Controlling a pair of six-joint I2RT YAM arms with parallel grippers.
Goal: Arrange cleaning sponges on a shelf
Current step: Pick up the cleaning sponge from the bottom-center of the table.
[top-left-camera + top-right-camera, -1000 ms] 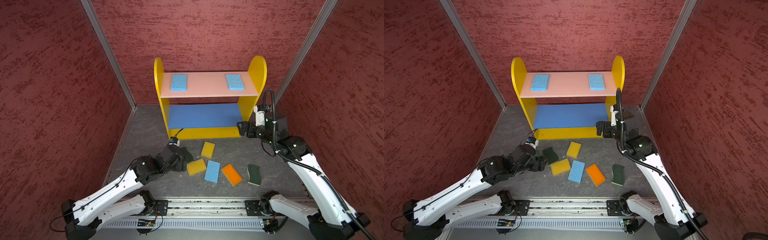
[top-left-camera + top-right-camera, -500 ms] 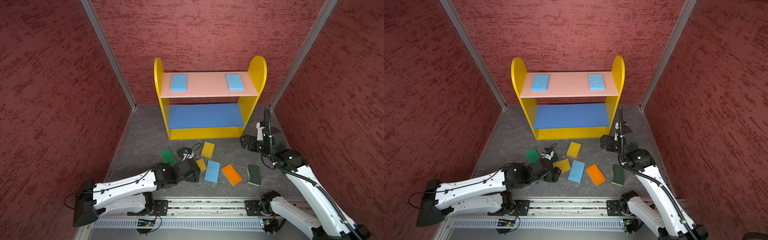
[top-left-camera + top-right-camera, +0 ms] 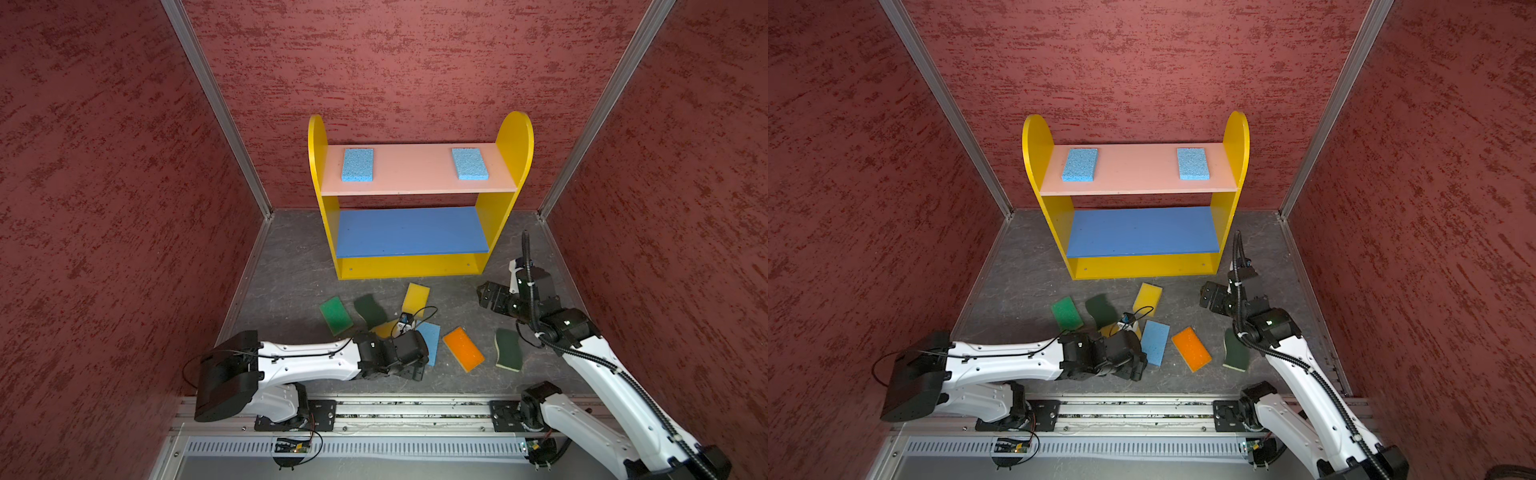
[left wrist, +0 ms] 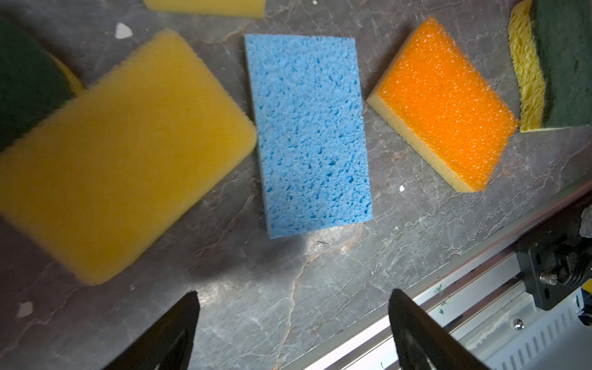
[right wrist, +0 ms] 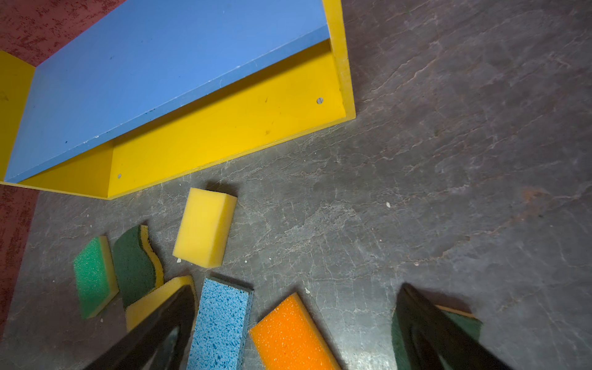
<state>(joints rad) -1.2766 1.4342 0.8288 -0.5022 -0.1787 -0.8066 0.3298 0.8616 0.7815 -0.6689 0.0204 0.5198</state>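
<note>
The shelf (image 3: 415, 191) stands at the back, with two light blue sponges (image 3: 357, 164) (image 3: 469, 163) on its pink top board. On the floor before it lie a bright green sponge (image 3: 336, 314), a dark green wavy one (image 3: 370, 309), a yellow one (image 3: 416, 297), a second yellow one (image 4: 121, 153), a light blue one (image 4: 310, 134), an orange-topped one (image 3: 463, 348) and another dark green one (image 3: 509, 349). My left gripper (image 4: 293, 320) hangs open and empty over bare floor just nearer than the blue sponge. My right gripper (image 3: 488, 295) is open and empty, above the floor right of the shelf's base.
Red textured walls (image 3: 124, 208) close in both sides and the back. A metal rail (image 3: 395, 409) carrying both arm bases runs along the near edge, close to the left fingers. The shelf's blue middle board (image 5: 160, 64) carries nothing.
My left arm has swung right and toward the rail, from the dark green sponge to beside the blue one. Its jaws widened and the bright green sponge came into view. My right arm drew back from the shelf.
</note>
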